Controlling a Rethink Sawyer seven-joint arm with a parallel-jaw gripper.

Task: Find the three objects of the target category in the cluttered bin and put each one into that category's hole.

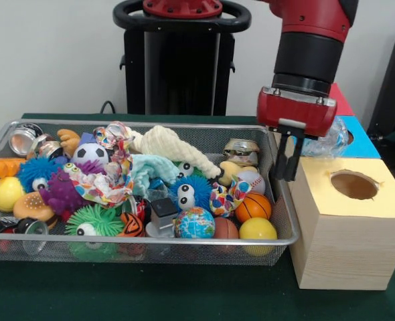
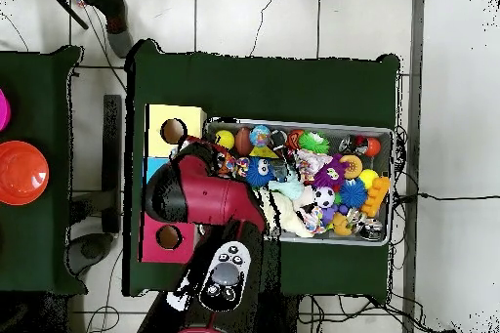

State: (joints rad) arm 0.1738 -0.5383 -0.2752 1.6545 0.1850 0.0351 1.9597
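The bin (image 1: 117, 242) is a shallow silver wire-mesh basket full of mixed toys, balls, cloths and crushed cans; it also shows in the overhead view (image 2: 293, 122). In the front view my gripper (image 1: 288, 164) hangs just past the bin's right rim, in the gap between the bin and the yellow-topped wooden box (image 1: 345, 221). Its fingers (image 1: 281, 157) stand close together with nothing seen between them. That box's round hole (image 1: 355, 185) is to the right of the gripper in the front view. A clear crumpled plastic bottle (image 1: 328, 142) lies behind the gripper on the blue-topped box (image 1: 361, 140). In the overhead view the arm (image 2: 200, 197) hides the gripper.
A red-topped box (image 1: 341, 100) stands behind the blue one. Near the bin's right end in the front view lie a yellow ball (image 1: 258, 229), a basketball (image 1: 253, 206), a globe ball (image 1: 194, 223) and a crushed can (image 1: 241, 150). A cream knitted cloth (image 1: 174, 148) lies mid-bin. The black pedestal (image 1: 181, 60) stands behind.
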